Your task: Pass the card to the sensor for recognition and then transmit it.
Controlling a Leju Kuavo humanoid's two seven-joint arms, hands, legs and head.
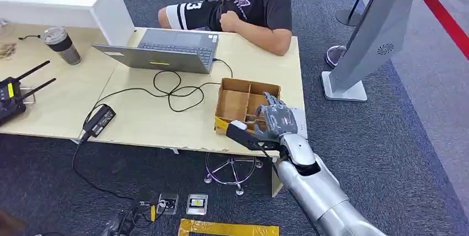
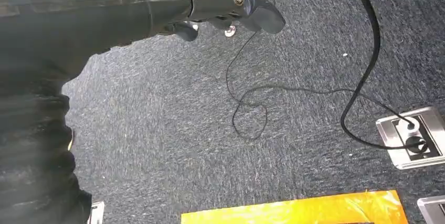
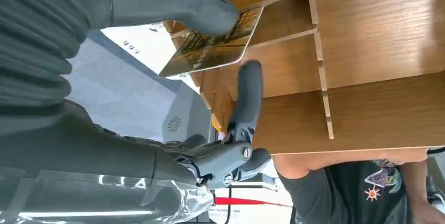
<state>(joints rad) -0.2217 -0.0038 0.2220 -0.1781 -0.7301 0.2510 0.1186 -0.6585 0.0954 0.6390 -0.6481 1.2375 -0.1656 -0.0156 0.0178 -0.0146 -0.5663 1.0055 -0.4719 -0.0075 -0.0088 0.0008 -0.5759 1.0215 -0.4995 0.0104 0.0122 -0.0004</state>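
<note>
Right robot hand [image 1: 275,119] over the near end of the divided cardboard box [image 1: 232,103] at the counter [image 1: 144,120] edge. Wrist view: thumb [image 3: 173,1] presses on the card [image 3: 215,45], a dark finger [image 3: 246,98] beneath it, so the card is pinched, its far edge angled into a box compartment. Judged: card being taken from the box, where compartments keep it reachable. Grey kiosk stand [image 1: 376,31], likely the sensor, sits well apart to the right. Left robot hand [image 2: 231,3] hangs above the carpet; fingers open, holding nothing. A person [image 1: 254,4] sits behind the counter.
</note>
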